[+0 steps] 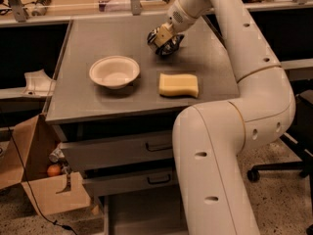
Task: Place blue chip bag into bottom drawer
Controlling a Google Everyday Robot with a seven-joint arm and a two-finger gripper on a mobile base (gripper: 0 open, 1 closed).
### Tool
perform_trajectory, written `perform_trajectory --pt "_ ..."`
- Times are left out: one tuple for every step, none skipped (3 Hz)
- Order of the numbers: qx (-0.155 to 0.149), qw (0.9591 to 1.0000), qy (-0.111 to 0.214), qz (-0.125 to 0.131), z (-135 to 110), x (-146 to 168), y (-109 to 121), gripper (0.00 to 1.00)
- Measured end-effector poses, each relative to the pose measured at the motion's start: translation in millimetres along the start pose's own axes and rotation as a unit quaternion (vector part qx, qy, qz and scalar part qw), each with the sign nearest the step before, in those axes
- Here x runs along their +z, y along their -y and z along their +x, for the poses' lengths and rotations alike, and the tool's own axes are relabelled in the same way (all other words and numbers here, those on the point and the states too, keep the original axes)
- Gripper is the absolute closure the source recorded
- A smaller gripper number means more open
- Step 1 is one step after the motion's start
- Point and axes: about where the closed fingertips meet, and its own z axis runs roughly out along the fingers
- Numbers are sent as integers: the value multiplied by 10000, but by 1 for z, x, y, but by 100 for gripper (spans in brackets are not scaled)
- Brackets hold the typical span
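The blue chip bag shows as a dark crinkly shape at the back of the grey tabletop, behind the yellow sponge. My gripper comes down from the upper right and is shut on the bag, holding it just above the tabletop with a shadow under it. The bottom drawer is pulled open below the two handled drawers. Its flat grey floor shows at the bottom of the view, partly hidden by my arm.
A white bowl sits left of the sponge. My large white arm fills the right foreground in front of the drawers. An open cardboard box stands on the floor at the left. An office chair base is at the right.
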Motion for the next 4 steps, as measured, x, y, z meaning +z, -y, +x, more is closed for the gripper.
perform_trajectory --pt "-179 9997 179 -70 -11 -22 -11 100" --pt "-539 9975 447 -101 -26 -67 -32 100" --pt "-539 9975 450 -102 -27 -67 -32 100" --pt "-545 9964 638 -122 -33 -83 -37 100"
